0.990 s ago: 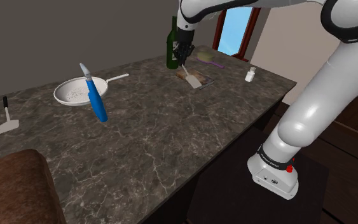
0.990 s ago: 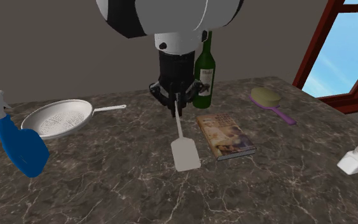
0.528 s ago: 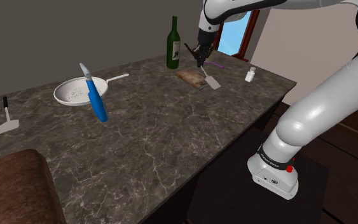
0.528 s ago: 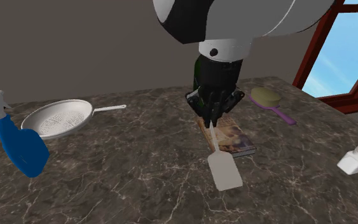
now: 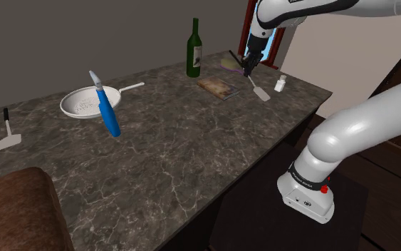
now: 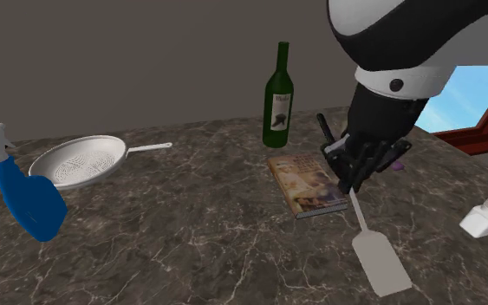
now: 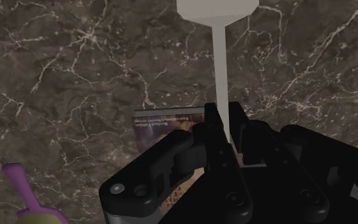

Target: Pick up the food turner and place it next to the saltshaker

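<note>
The black gripper (image 6: 352,179) hangs above the dark marbled table (image 6: 181,251), its fingers (image 7: 210,130) clamped on the thin handle of a pale food turner (image 6: 379,258). The turner's flat blade slants down toward the table, between a book (image 6: 307,184) and the white saltshaker (image 6: 483,217).

A food turner (image 6: 379,260), pale flat blade on a thin shank with a black handle, is hanging blade-down and tilted over the dark marbled counter (image 6: 190,251), its handle clasped in the black gripper (image 6: 352,180). A white saltshaker (image 6: 483,217) with a perforated cap is standing upright near the blade, apart from it.
</note>
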Tool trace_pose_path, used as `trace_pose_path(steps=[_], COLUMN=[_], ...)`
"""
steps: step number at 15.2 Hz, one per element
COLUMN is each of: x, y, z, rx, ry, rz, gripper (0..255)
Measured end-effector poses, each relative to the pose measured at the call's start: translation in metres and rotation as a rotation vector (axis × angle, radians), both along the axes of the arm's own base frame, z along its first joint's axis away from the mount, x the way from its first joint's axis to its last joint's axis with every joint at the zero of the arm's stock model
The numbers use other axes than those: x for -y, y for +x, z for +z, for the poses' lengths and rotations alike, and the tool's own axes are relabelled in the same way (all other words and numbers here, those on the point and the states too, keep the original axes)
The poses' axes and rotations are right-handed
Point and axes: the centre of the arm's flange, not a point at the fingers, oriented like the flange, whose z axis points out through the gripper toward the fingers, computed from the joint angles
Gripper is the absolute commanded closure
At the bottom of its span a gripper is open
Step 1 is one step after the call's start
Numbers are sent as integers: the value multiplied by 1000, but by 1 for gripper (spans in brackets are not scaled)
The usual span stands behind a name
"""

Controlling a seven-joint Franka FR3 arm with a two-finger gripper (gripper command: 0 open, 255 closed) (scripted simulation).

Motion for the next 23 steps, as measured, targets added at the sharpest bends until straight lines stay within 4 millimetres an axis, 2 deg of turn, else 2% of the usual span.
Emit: trace_pose_path(steps=[11, 13, 15, 18, 23], x=[100, 121, 137, 144, 145], y=[-101, -122, -141, -153, -152], z=[-7, -2, -4, -14, -39], rx=[0, 1, 0, 0, -1], ry=[1, 1, 1, 1, 1], rz=[0, 0, 0, 1, 1], gripper=[255, 255, 255, 255, 255])
